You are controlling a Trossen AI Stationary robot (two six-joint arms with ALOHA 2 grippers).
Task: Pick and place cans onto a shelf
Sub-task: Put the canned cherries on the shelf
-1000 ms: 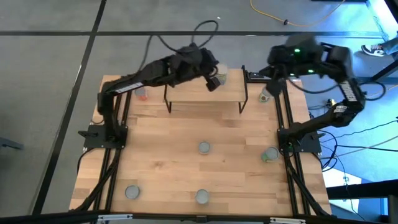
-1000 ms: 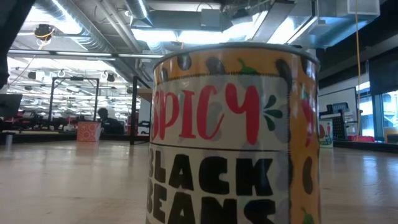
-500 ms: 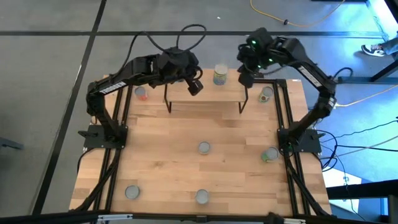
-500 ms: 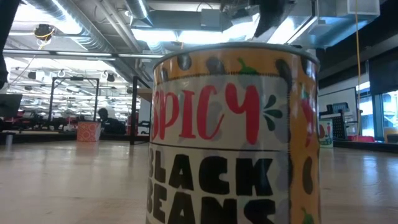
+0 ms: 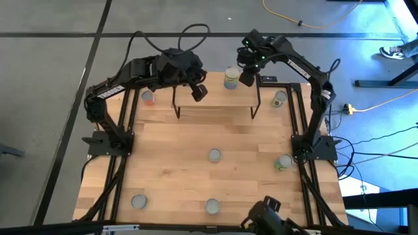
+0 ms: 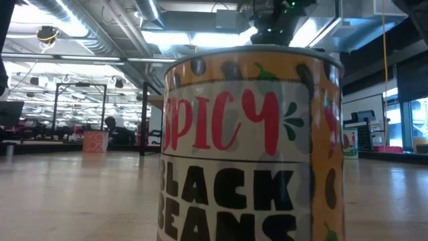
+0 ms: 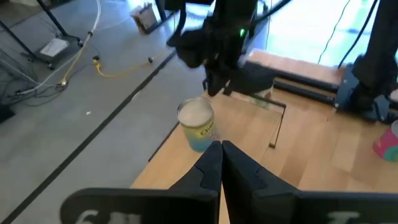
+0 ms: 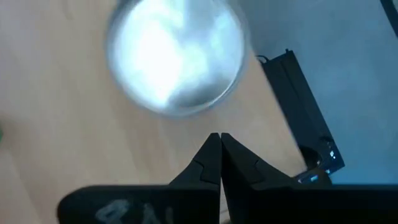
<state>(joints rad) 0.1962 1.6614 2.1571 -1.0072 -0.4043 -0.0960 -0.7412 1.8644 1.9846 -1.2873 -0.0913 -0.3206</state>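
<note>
A can (image 5: 230, 78) with a silvery top and a yellow and blue-green label stands upright on the shelf's light wood top (image 5: 215, 98), near its far right corner. It also shows in the left wrist view (image 7: 198, 124) and the right wrist view (image 8: 174, 56). My left gripper (image 5: 196, 91) is shut and empty over the shelf, left of the can; its fingers show shut in its wrist view (image 7: 221, 146). My right gripper (image 5: 247, 77) is shut and empty, pointing down just right of the can; its shut fingers (image 8: 219, 138) stand a little apart from the can's top.
On the table stand a red-orange can (image 5: 149, 98) left of the shelf, a can (image 5: 279, 98) right of it, and several more toward the near side (image 5: 214, 155) (image 5: 284, 162) (image 5: 138, 202) (image 5: 212, 206). One fills the low view (image 6: 247, 140). A dark object (image 5: 268, 212) shows at the near edge.
My left gripper has drawn back toward the table's left and left the can standing on the shelf. My right gripper has swung from the table's far right corner toward the left, over the shelf, to just beside that can.
</note>
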